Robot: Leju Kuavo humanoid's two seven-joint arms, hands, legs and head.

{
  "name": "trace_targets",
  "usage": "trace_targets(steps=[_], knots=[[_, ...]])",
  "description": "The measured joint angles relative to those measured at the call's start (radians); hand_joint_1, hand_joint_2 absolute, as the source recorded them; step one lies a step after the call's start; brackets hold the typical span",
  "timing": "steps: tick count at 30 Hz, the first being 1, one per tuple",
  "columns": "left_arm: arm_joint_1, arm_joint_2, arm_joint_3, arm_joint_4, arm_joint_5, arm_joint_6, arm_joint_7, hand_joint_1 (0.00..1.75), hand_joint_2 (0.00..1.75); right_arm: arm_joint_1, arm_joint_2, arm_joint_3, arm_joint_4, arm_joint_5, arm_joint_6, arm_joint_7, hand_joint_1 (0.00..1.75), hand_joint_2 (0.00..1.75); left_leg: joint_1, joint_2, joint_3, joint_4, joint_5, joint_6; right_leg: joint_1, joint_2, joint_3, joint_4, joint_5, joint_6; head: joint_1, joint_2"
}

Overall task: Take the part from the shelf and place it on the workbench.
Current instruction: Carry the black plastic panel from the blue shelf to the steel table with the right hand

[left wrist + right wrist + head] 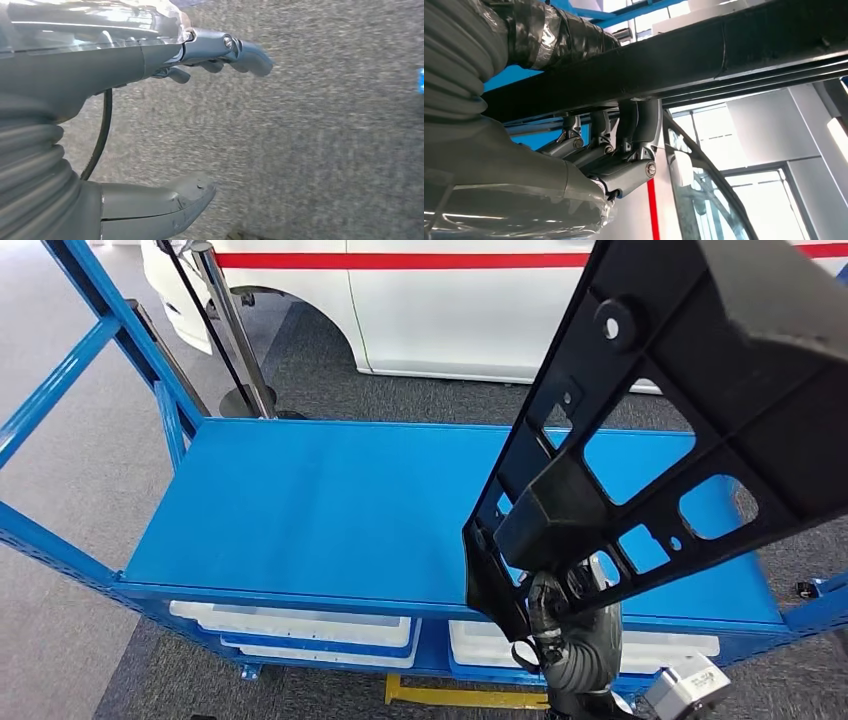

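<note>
**Right hand carrying black part above blue shelf**

Head view: the right hand (575, 625) is gripping the lower end of a long black moulded plastic bracket with cut-out windows and holes (690, 390), which is rising up and to the right, held in the air above the flat blue metal shelf. Not set down yet. Part is looking rigid and probably fairly light, but long, so likely levering on the grip; a hold nearer the middle rails would probably be steadier. Under that shelf, shallow white plastic trays (300, 625) are sitting on a lower shelf; contents can't be made out. A white vehicle body with a red stripe (430, 300) is standing behind.

Left wrist view: the left hand (200, 120) is hanging over grey carpet (325, 150), fingers apart, holding nothing.

Right wrist view: dark fingers (624, 132) are wrapping around a black bar of the bracket.
</note>
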Motion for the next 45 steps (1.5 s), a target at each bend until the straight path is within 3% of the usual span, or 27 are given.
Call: trace_targets(steps=[2, 3, 4, 5, 7, 9, 12, 13, 15, 17, 18, 19, 21, 23, 24, 25, 27, 28, 30, 32, 33, 35, 37, 39, 40, 43, 45], knots=[[0.000, 0.000, 0.001, 0.000, -0.001, 0.000, 0.001, 0.00, 1.75, 0.004, 0.000, 0.000, -0.002, -0.001, 0.000, 0.000, 1.75, 1.75, 0.000, 0.000, -0.030, 0.122, -0.081, -0.004, 0.004, -0.002, -0.025, 0.002, 0.017, -0.004, 0.000, 0.000], [0.000, 0.000, 0.002, 0.000, -0.001, 0.000, 0.001, 0.00, 1.75, 0.005, 0.000, 0.000, -0.002, -0.001, 0.000, 0.000, 1.75, 1.75, 0.000, 0.000, -0.027, 0.153, -0.098, -0.004, 0.006, -0.002, -0.037, 0.004, 0.025, -0.004, 0.000, 0.000], [0.000, 0.000, 0.003, 0.000, -0.002, 0.000, 0.001, 0.00, 1.75, 0.007, 0.000, 0.000, -0.002, -0.001, 0.000, 0.000, 1.75, 1.75, 0.000, 0.000, -0.005, 0.145, -0.097, -0.002, 0.008, -0.003, -0.048, 0.006, 0.033, -0.004, 0.000, 0.000], [-0.001, 0.000, 0.005, 0.000, -0.003, 0.000, 0.001, 0.00, 1.75, 0.008, 0.000, 0.000, -0.003, -0.002, 0.000, 0.000, 1.75, 1.75, -0.001, 0.000, 0.039, 0.095, -0.080, 0.003, 0.010, -0.003, -0.059, 0.008, 0.040, -0.004, 0.000, 0.000], [-0.004, 0.001, 0.008, 0.000, -0.004, 0.000, 0.001, 0.00, 1.75, 0.008, 0.000, 0.000, -0.004, -0.002, 0.000, 0.000, 1.75, 1.75, -0.007, 0.000, 0.149, -0.059, -0.041, 0.017, 0.013, -0.003, -0.075, 0.011, 0.056, 0.001, 0.000, 0.000], [-0.009, 0.002, 0.009, 0.000, -0.005, -0.001, 0.001, 0.00, 1.75, 0.009, 0.000, -0.001, -0.006, -0.003, 0.004, -0.001, 1.75, 1.75, -0.015, 0.000, 0.200, -0.146, -0.021, 0.029, 0.013, -0.004, -0.080, 0.010, 0.071, 0.011, 0.000, 0.000], [-0.008, 0.002, 0.013, 0.000, -0.006, -0.002, 0.002, 0.00, 1.75, 0.012, 0.000, -0.001, -0.011, -0.008, 0.014, -0.005, 1.75, 1.75, -0.018, 0.002, 0.189, -0.157, 0.007, 0.042, 0.009, -0.005, -0.083, 0.002, 0.090, 0.031, 0.000, 0.000], [-0.008, 0.002, 0.014, 0.000, -0.007, -0.002, 0.002, 0.00, 1.75, 0.013, -0.001, -0.001, -0.014, -0.009, 0.016, -0.006, 1.75, 1.75, -0.016, 0.005, 0.181, -0.161, 0.021, 0.048, 0.009, -0.003, -0.089, 0.010, 0.074, 0.036, 0.000, 0.000], [-0.009, 0.001, 0.015, 0.000, -0.008, -0.004, 0.002, 0.00, 1.75, 0.015, -0.002, -0.001, -0.018, -0.009, 0.020, -0.008, 1.75, 1.75, -0.011, 0.010, 0.156, -0.167, 0.046, 0.059, 0.007, -0.001, -0.111, 0.078, -0.013, 0.044, 0.001, 0.000], [-0.009, 0.001, 0.016, 0.000, -0.009, -0.004, 0.002, 0.00, 1.75, 0.017, -0.003, -0.002, -0.019, -0.009, 0.024, -0.009, 1.75, 1.75, -0.011, 0.012, 0.128, -0.164, 0.067, 0.063, 0.004, -0.001, -0.134, 0.199, -0.107, 0.052, 0.001, 0.000], [-0.009, 0.000, 0.016, 0.000, -0.009, -0.005, 0.002, 0.00, 1.75, 0.019, -0.004, -0.002, -0.019, -0.009, 0.027, -0.010, 1.75, 1.75, -0.011, 0.013, 0.113, -0.161, 0.077, 0.062, 0.002, -0.001, -0.135, 0.249, -0.122, 0.055, 0.001, 0.000], [-0.009, 0.000, 0.016, 0.000, -0.010, -0.005, 0.002, 0.00, 1.75, 0.020, -0.005, -0.002, -0.019, -0.009, 0.031, -0.011, 1.75, 1.75, -0.011, 0.013, 0.097, -0.156, 0.087, 0.060, 0.000, -0.001, -0.124, 0.271, -0.112, 0.057, 0.001, 0.000], [-0.009, 0.000, 0.016, 0.000, -0.010, -0.005, 0.002, 0.00, 1.75, 0.023, -0.008, -0.002, -0.019, -0.009, 0.040, -0.016, 1.75, 1.75, -0.010, 0.013, 0.065, -0.141, 0.100, 0.053, -0.003, -0.001, -0.050, 0.211, -0.059, 0.058, 0.001, 0.000], [-0.009, -0.001, 0.016, 0.000, -0.010, -0.006, 0.003, 0.00, 1.75, 0.026, -0.009, -0.002, -0.020, -0.010, 0.046, -0.024, 1.75, 1.75, -0.011, 0.011, 0.041, -0.122, 0.108, 0.045, -0.002, 0.000, 0.053, 0.071, -0.055, 0.052, 0.001, 0.000], [-0.009, -0.001, 0.016, 0.000, -0.009, -0.006, 0.003, 0.00, 1.75, 0.030, -0.010, -0.002, -0.022, -0.011, 0.049, -0.029, 1.75, 1.75, -0.012, 0.011, 0.034, -0.116, 0.113, 0.039, 0.001, 0.000, 0.087, 0.018, -0.065, 0.047, 0.001, 0.000], [-0.009, -0.001, 0.017, 0.000, -0.009, -0.006, 0.003, 0.00, 1.75, 0.034, -0.010, -0.002, -0.024, -0.013, 0.051, -0.035, 1.75, 1.75, -0.012, 0.010, 0.030, -0.112, 0.119, 0.033, 0.004, 0.001, 0.102, -0.009, -0.076, 0.042, 0.000, 0.000], [-0.008, -0.002, 0.018, 0.000, -0.009, -0.007, 0.004, 0.00, 1.75, 0.043, -0.011, -0.003, -0.028, -0.022, 0.053, -0.045, 1.75, 1.75, -0.010, 0.009, 0.027, -0.111, 0.128, 0.019, 0.006, 0.001, 0.096, -0.018, -0.069, 0.026, 0.000, 0.000], [-0.007, -0.002, 0.019, 0.000, -0.009, -0.007, 0.005, 0.00, 1.75, 0.047, -0.011, -0.003, -0.029, -0.028, 0.055, -0.049, 1.75, 1.75, -0.008, 0.008, 0.022, -0.104, 0.118, 0.013, 0.005, -0.001, 0.090, -0.020, -0.060, 0.016, 0.000, 0.000], [-0.006, -0.003, 0.022, 0.000, -0.009, -0.008, 0.006, 0.00, 1.75, 0.055, -0.011, -0.005, -0.032, -0.042, 0.066, -0.056, 1.75, 1.75, -0.004, 0.007, 0.000, -0.043, 0.044, 0.003, 0.002, -0.004, 0.071, -0.026, -0.037, -0.002, 0.000, 0.000], [-0.006, -0.004, 0.025, 0.000, -0.009, -0.008, 0.007, 0.00, 1.75, 0.067, -0.011, -0.013, -0.035, -0.060, 0.087, -0.062, 1.75, 1.75, -0.004, 0.006, -0.030, 0.075, -0.053, -0.003, 0.004, -0.005, 0.044, -0.022, -0.016, -0.007, 0.000, 0.000], [-0.006, -0.004, 0.028, 0.000, -0.009, -0.008, 0.007, 0.00, 1.75, 0.074, -0.010, -0.019, -0.035, -0.069, 0.099, -0.065, 1.75, 1.75, -0.004, 0.006, -0.038, 0.128, -0.076, -0.006, 0.005, -0.006, 0.028, -0.019, -0.007, -0.006, 0.000, 0.000], [-0.006, -0.005, 0.035, 0.000, -0.009, -0.008, 0.007, 0.00, 1.75, 0.086, -0.010, -0.031, -0.034, -0.086, 0.121, -0.070, 1.75, 1.75, -0.004, 0.006, -0.009, 0.149, -0.054, -0.005, 0.006, -0.006, -0.004, -0.009, 0.010, -0.004, 0.000, 0.000], [-0.007, -0.005, 0.040, 0.000, -0.009, -0.008, 0.007, 0.00, 1.75, 0.097, -0.010, -0.043, -0.034, -0.097, 0.138, -0.074, 1.75, 1.75, -0.005, 0.005, 0.084, 0.039, -0.005, 0.003, 0.007, -0.006, -0.030, 0.001, 0.023, 0.000, 0.000, 0.000], [-0.009, -0.006, 0.041, 0.000, -0.009, -0.008, 0.006, 0.00, 1.75, 0.103, -0.008, -0.051, -0.034, -0.103, 0.146, -0.076, 1.75, 1.75, -0.010, 0.003, 0.178, -0.097, -0.001, 0.013, 0.008, -0.006, -0.045, 0.009, 0.036, 0.009, 0.000, 0.000], [-0.010, -0.006, 0.042, 0.000, -0.009, -0.008, 0.006, 0.00, 1.75, 0.105, -0.008, -0.055, -0.034, -0.104, 0.147, -0.077, 1.75, 1.75, -0.013, 0.002, 0.201, -0.136, -0.007, 0.018, 0.008, -0.006, -0.048, 0.009, 0.044, 0.015, 0.000, 0.000], [-0.009, -0.007, 0.045, 0.000, -0.009, -0.008, 0.005, 0.00, 1.75, 0.113, -0.007, -0.065, -0.034, -0.116, 0.165, -0.080, 1.75, 1.75, -0.013, 0.010, 0.194, -0.161, 0.010, 0.035, 0.007, -0.002, -0.055, 0.008, 0.055, 0.034, 0.000, 0.000], [-0.009, -0.008, 0.048, 0.000, -0.010, -0.008, 0.004, 0.00, 1.75, 0.122, -0.006, -0.079, -0.031, -0.136, 0.190, -0.086, 1.75, 1.75, -0.007, 0.023, 0.173, -0.168, 0.033, 0.051, 0.006, 0.002, -0.073, 0.054, -0.007, 0.044, 0.001, 0.000]])
